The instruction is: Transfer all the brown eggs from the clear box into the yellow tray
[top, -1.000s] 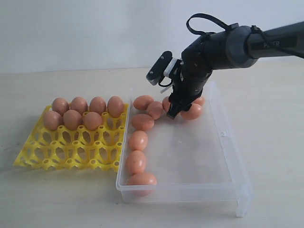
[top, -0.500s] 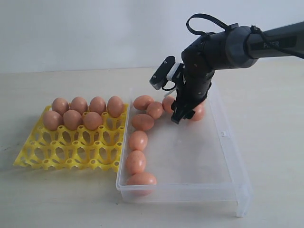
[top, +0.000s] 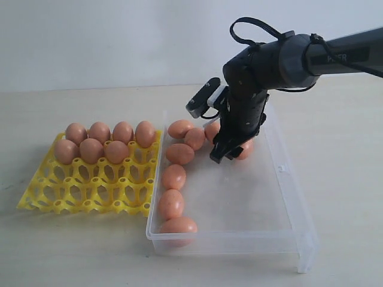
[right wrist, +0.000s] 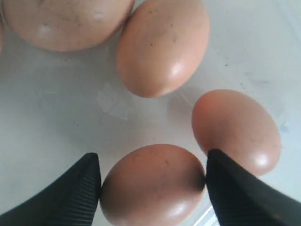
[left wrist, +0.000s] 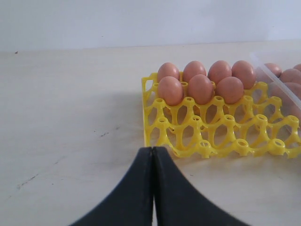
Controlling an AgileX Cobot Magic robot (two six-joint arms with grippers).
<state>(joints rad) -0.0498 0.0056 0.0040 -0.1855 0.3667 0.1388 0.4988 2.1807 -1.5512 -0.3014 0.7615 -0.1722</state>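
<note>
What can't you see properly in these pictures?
- Exterior view: the right gripper covers some eggs at the far end of the clear box, so no sure count.
- Right wrist view: the bottom edge cuts off the egg between the fingers.
- Left wrist view: the right edge cuts off the clear box.

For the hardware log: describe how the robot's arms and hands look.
The right arm is dark grey-black with rounded joints, a looped black cable, pale lettering and a black-and-white wrist camera. The left hand and right hand have black tapered fingers; the right's pads are ribbed.
</note>
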